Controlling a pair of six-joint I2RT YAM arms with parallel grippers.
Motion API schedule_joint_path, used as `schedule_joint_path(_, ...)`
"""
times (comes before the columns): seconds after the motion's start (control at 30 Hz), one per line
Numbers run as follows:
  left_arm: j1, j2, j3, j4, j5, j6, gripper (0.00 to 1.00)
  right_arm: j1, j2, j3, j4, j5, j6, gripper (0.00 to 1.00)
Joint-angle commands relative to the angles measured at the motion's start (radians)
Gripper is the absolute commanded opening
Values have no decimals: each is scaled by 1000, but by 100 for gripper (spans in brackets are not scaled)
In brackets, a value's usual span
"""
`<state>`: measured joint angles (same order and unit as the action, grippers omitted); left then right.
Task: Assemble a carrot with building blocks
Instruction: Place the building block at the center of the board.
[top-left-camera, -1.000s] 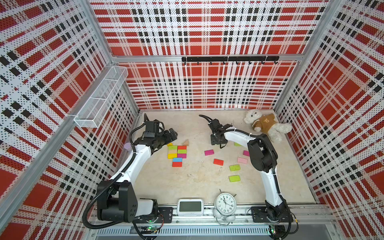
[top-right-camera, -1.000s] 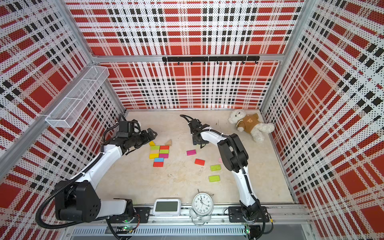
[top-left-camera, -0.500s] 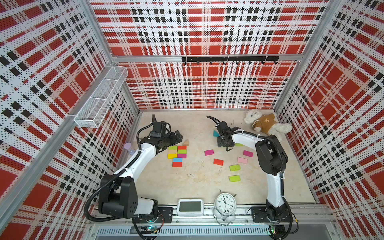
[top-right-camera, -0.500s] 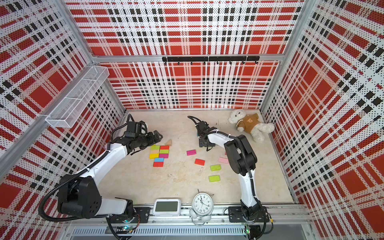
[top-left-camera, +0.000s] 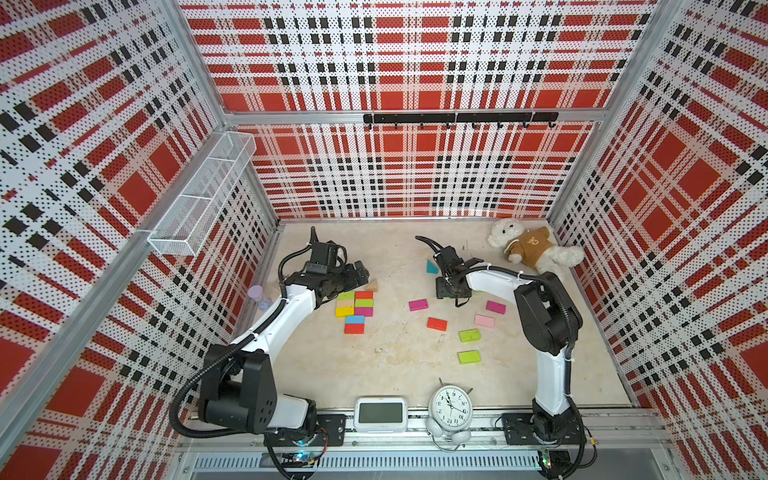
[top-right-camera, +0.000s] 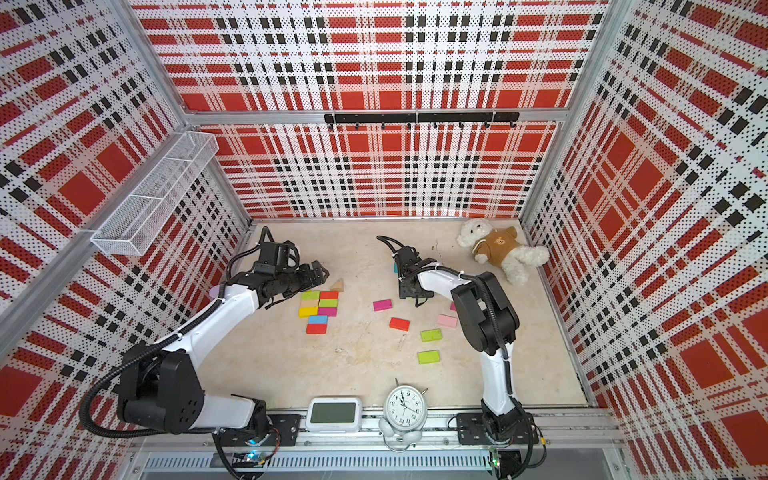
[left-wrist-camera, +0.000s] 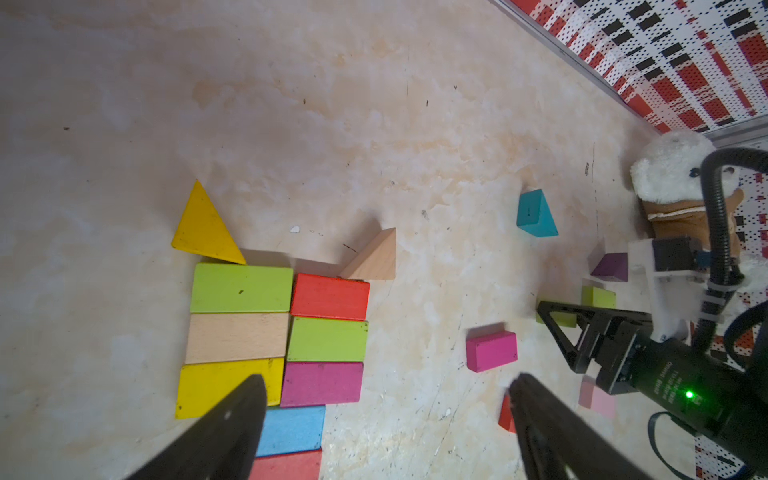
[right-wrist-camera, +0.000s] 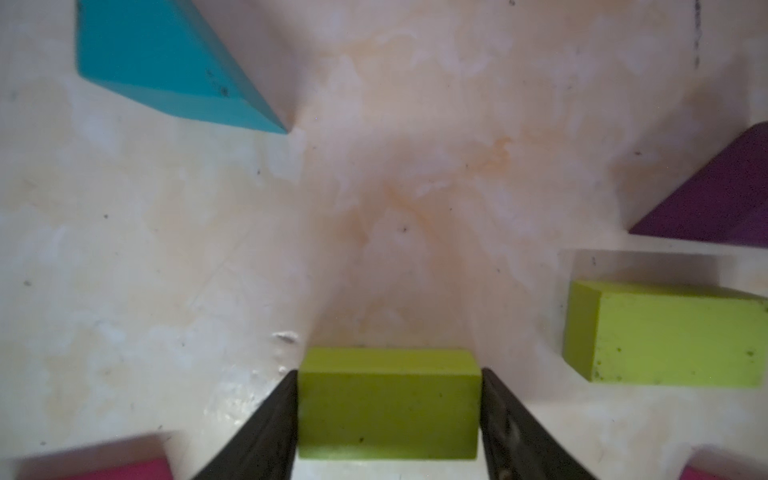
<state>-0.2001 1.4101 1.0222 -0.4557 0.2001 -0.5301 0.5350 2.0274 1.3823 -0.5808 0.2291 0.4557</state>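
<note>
In both top views the building blocks (top-left-camera: 436, 323) lie across the middle of the table (top-left-camera: 395, 374). Take the teal wedge (top-left-camera: 431, 267) as marker. The right end effector (top-left-camera: 452, 296) points down just beside it, toward the front rail (top-left-camera: 490, 422). The brick patch (top-left-camera: 354, 303), two tight columns, lies well apart from the wedge toward the left wall, with the left end effector (top-left-camera: 362, 275) hovering at its far edge. Between wedge and patch the table is bare. Loose bricks (top-right-camera: 431, 335) scatter nearer the front than the wedge. Past them a broad bare stretch runs to the rail, where an alarm clock (top-left-camera: 451, 407) and a small display (top-left-camera: 380, 413) stand. A teddy bear (top-left-camera: 534, 249) fills the far corner beyond the wedge. The table is pale, scuffed and stained; red plaid perforated walls (top-left-camera: 415, 174) close three sides.

Left wrist view: the left end effector stands wide open and holds nothing, its fingers (left-wrist-camera: 232, 428) over the patch's near rows. A yellow wedge (left-wrist-camera: 203, 230) and a wooden wedge (left-wrist-camera: 374, 259) touch the patch's far row. Open table separates them from the teal wedge (left-wrist-camera: 535, 214). A magenta brick (left-wrist-camera: 491, 351) lies alone near it.

Right wrist view: the right end effector is closed on a lime brick (right-wrist-camera: 388, 403), one of its fingers (right-wrist-camera: 266, 432) flat against each short end. Bare table lies between this brick and the teal wedge (right-wrist-camera: 166, 62). A second lime brick (right-wrist-camera: 665, 336) and a purple wedge (right-wrist-camera: 723, 195) sit just beside each other, clear of the gripped one.
</note>
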Motion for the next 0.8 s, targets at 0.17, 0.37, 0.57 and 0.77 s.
schedule_joint_path(0.17,-18,13,36,5,-23,-7,94,-3,-108,-17,-14,-12,0,78)
schedule_joint_path(0.37,-32,23,54,-6,-34,-6,94,-12,-218,-23,-22,-22,-3,79)
schedule_joint_path(0.57,-86,73,93,-24,-52,11,95,-98,-256,-61,-3,-37,-93,79)
schedule_joint_path(0.77,-183,135,136,-45,-75,34,95,-217,-227,-98,46,-94,-137,78)
